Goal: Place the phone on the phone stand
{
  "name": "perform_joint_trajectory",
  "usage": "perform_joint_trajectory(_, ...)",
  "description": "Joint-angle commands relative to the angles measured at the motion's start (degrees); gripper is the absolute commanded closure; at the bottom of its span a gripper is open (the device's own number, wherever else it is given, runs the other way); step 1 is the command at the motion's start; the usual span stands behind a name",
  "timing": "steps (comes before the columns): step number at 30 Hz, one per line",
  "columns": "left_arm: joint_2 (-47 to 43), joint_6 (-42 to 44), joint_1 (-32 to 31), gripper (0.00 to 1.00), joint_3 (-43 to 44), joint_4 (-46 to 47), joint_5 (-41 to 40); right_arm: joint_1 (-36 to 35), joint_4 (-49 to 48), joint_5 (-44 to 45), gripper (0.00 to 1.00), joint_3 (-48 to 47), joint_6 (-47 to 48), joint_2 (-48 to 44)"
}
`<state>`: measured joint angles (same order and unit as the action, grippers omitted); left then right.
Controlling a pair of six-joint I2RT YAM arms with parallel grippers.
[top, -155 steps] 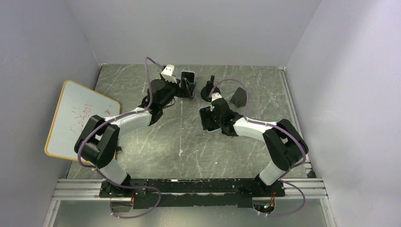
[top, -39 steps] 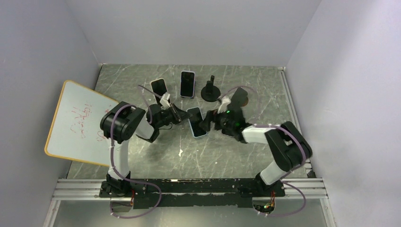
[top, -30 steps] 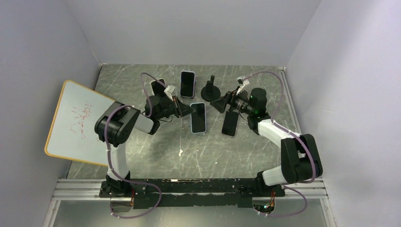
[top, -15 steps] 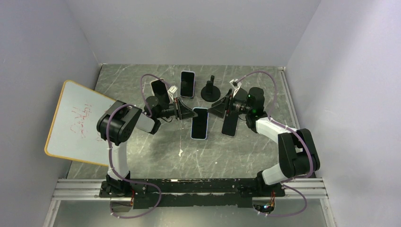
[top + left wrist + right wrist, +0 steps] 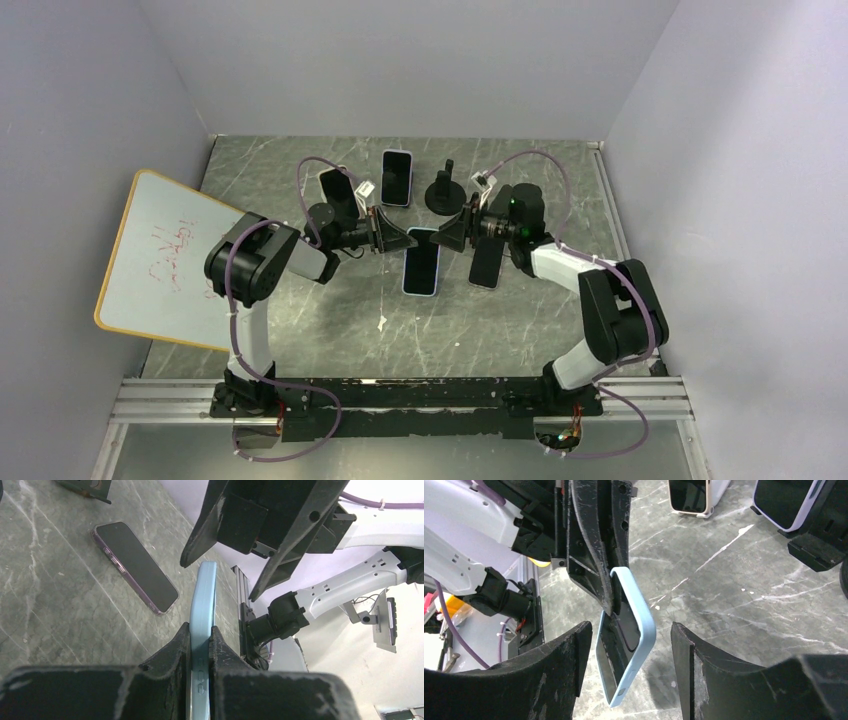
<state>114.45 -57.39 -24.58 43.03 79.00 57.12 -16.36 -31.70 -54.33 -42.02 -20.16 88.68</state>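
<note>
— Where's the phone?

— The phone (image 5: 421, 262) is over the middle of the tabletop (image 5: 330, 330), on the near side of the stand (image 5: 443, 190) and apart from it. It's a thin slab with a matte light-blue case, rounded corners and a glossy black screen.

— Who has it?

— The left pincer (image 5: 200, 630) is clamped on it, with a rough black finger pressed on each face. That wrist view sees the phone edge-on, as a narrow blue strip. The right pincer (image 5: 630, 627) is spread wide, one scuffed finger on either side of the phone and a gap on both sides.

— Is it resting on the tabletop?

— I cannot tell from above. The right wrist view shows it tilted, its lower corner clear of the grey, white-veined surface, with a shadow beneath.

— And the rest?

— The stand is black, a round base with a short upright post. A purple-cased phone (image 5: 135, 567) lies flat just right of the held one. A white-cased phone (image 5: 696, 495) is at the far side. An orange-rimmed whiteboard (image 5: 165, 255) is at the left.
</note>
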Motion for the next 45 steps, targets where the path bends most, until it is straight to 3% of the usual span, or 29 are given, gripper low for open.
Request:
perform_joint_trajectory(1,0.0,-2.8,-0.4,0.95,1.4,25.7,1.1,-0.5,0.8,1.1,0.38,-1.7,1.6,1.7)
perform_joint_trajectory(5,0.4,-2.8,-0.5,0.95,1.6,25.7,1.2,-1.1,1.2,0.9,0.41,-2.2,1.9,2.5)
perform_joint_trajectory(10,0.6,-2.5,-0.8,0.95,1.4,25.7,1.3,-1.7,0.5,0.3,0.56,-2.6,1.5,3.6)
perform_joint_trajectory(13,0.7,-2.6,-1.0,0.95,1.4,25.7,1.5,-2.0,-0.2,-0.2,0.77,-2.8,1.0,4.6)
perform_joint_trajectory(15,0.7,-2.6,-1.0,0.95,1.4,25.7,1.5,-2.1,-0.6,-0.7,0.99,-3.1,0.6,5.3)
perform_joint_trajectory(18,0.4,-2.6,-0.9,0.82,1.3,25.7,1.5,-2.1,-0.7,-1.5,1.0,-3.1,0.4,6.1)
perform_joint_trajectory(23,-1.2,-2.9,-0.8,0.39,0.9,25.3,0.8,-0.7,-2.5,-2.8,1.0,-1.9,-1.0,4.9)
perform_joint_trajectory(24,-1.7,-2.9,-0.8,0.09,1.0,24.4,0.5,0.4,-4.1,-3.0,1.0,-1.2,-2.3,4.3)
perform_joint_trajectory(25,-2.3,-2.7,-0.6,0.04,1.0,23.1,0.1,1.6,-6.2,-3.5,1.0,-0.6,-3.5,3.6)
perform_joint_trajectory(28,-5.2,-0.8,0.2,0.03,0.6,19.4,-1.6,5.2,-9.3,-3.6,1.0,0.6,-6.9,1.1)
perform_joint_trajectory(32,-12.0,6.3,1.8,0.03,-0.7,8.9,-5.3,7.4,-4.5,4.6,1.0,0.2,-5.9,-5.0)
perform_joint_trajectory(37,-23.7,25.8,1.8,0.03,1.0,-22.2,-13.3,10.6,2.0,14.4,1.0,-1.7,-3.4,-13.2)
perform_joint_trajectory(39,-27.4,31.1,1.5,0.03,2.0,-30.4,-15.8,13.3,4.2,16.4,1.0,-3.9,-2.2,-13.6)
perform_joint_trajectory(45,-32.6,35.0,1.5,0.03,1.3,-38.6,-20.2,20.2,6.4,18.1,1.0,-10.2,0.2,-9.8)
